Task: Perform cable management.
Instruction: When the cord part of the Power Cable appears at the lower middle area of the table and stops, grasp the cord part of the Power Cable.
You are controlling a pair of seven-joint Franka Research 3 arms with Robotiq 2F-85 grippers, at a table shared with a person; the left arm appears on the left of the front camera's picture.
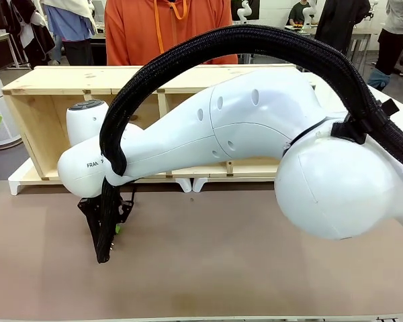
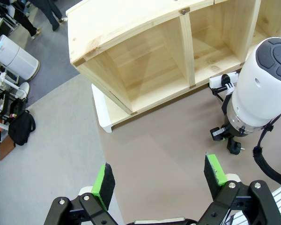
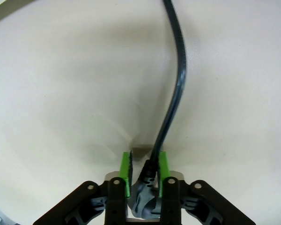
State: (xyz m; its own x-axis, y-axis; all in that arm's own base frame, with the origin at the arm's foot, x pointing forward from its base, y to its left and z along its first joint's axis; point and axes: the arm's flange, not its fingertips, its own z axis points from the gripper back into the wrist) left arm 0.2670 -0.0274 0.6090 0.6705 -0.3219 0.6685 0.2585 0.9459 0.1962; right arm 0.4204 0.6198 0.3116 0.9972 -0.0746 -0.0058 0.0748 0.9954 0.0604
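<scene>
The right gripper (image 3: 144,161) is clenched on the thin black power cable (image 3: 175,84) running toward 12 o'clock; the left gripper (image 2: 158,173) hangs released, pale wooden shelf (image 2: 145,61) at 12, the right arm's white wrist camera (image 2: 219,80) at 2

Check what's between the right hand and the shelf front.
Left wrist view: the right arm's white wrist camera in front of the shelf, then bare table up to the right hand gripping the cable.

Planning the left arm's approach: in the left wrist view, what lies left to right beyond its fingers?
Black bag on the grey floor → open end compartment of the pale wooden shelf → right arm's white wrist camera → white rounded right arm.
</scene>
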